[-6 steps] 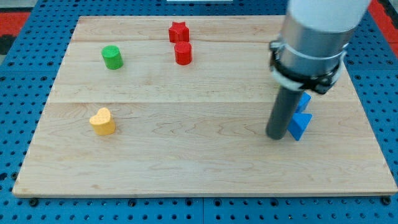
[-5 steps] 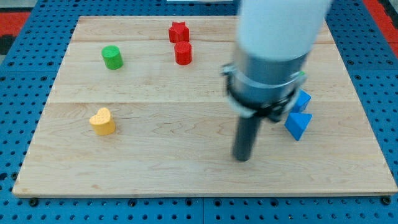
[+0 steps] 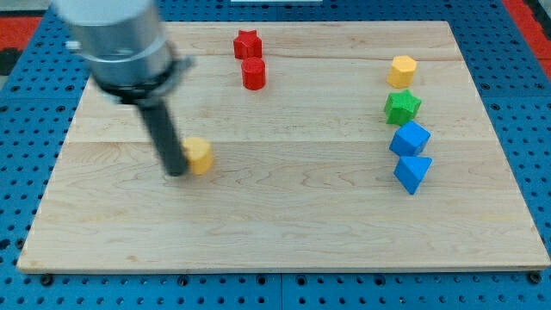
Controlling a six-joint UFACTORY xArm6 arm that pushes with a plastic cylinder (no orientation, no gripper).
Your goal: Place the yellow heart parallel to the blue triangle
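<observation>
Rod dark grey to black down to my tip; housing above pale grey.
Yellow heart just right of tip: yellow-orange.
Up-right of tip: red star, red cylinder, both plain red.
Far right of tip: yellow hexagon, green star, blue cube, blue triangle.
Board: pale wood, faint grain.
Surround: blue, dotted with holes.

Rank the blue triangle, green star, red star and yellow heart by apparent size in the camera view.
1. blue triangle, nearest the view's bottom, which may inflate it
2. green star
3. yellow heart, partly hidden behind my tip on its left, so unsure
4. red star
</observation>
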